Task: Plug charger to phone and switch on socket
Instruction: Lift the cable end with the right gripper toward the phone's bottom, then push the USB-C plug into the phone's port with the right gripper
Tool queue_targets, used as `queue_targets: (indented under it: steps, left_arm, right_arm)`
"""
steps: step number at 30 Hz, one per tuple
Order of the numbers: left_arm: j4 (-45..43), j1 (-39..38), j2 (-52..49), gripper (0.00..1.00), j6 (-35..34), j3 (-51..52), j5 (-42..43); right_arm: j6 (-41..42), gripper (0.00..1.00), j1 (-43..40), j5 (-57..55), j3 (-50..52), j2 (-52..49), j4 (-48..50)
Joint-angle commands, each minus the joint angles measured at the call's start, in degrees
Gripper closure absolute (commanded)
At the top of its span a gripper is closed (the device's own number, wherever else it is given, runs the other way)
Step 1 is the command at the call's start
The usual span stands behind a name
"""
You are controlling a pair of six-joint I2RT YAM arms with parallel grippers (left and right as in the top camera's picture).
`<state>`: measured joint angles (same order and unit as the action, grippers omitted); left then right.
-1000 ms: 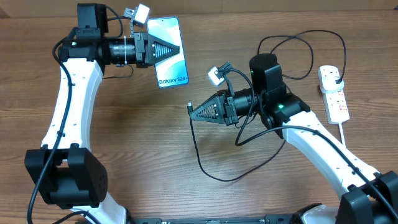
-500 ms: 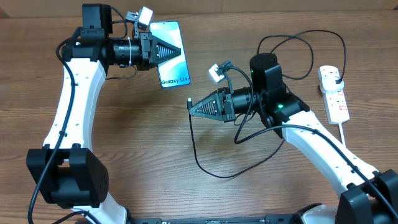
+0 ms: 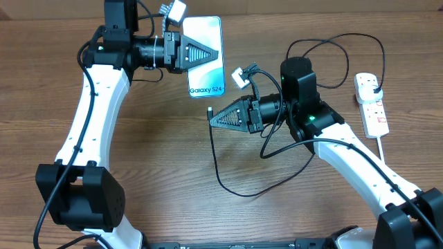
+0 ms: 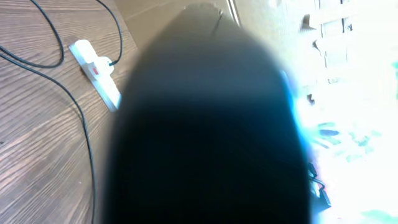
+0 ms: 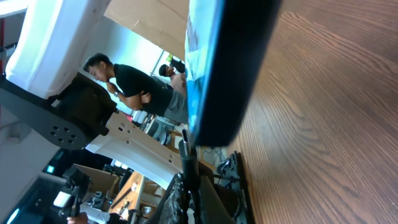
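Note:
My left gripper (image 3: pixel 202 54) is shut on the phone (image 3: pixel 208 72), a slim phone with a light-blue screen and "Galaxy S24" text, held above the table at the back centre. In the left wrist view the phone (image 4: pixel 205 124) fills the frame as a dark blur. My right gripper (image 3: pixel 216 120) is shut on the charger's connector end (image 3: pixel 210 113), whose tip sits just below the phone's lower edge. In the right wrist view the connector (image 5: pixel 187 158) points up at the phone's end (image 5: pixel 230 74). The black cable (image 3: pixel 228 183) loops over the table. The white socket (image 3: pixel 371 104) lies at the far right.
The white plug head (image 3: pixel 376 86) sits in the socket's far end, with cable loops (image 3: pixel 339 48) behind it. The socket's white cord (image 3: pixel 385 149) runs toward the front right. The socket also shows in the left wrist view (image 4: pixel 96 71).
My left arm has carried the phone to the right, closer to the connector. My right gripper has stayed almost still with the connector.

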<state>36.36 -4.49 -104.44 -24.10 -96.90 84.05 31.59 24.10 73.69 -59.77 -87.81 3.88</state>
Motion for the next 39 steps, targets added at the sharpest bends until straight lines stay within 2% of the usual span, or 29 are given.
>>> queue_targets:
  steps: [1,19,22,39]
  left_arm:
    - [-0.4,0.0,2.5,0.96,-0.5,-1.5,3.0]
    - [-0.2,-2.1,2.5,0.96,0.9,-1.5,4.3]
    - [0.3,-1.8,2.5,0.96,1.8,-1.5,0.8]
    - [2.4,-1.9,2.5,0.96,2.9,-1.5,0.3]
  right_arm:
    - [1.7,0.96,0.2,1.0,-0.3,-0.3,2.5]
    - [4.3,0.96,0.2,-2.2,-0.3,-0.3,4.7]
    - [4.5,0.96,0.2,-1.4,-0.3,-0.3,4.5]
    - [7.3,0.96,-1.4,-3.1,-0.3,-0.3,4.4]
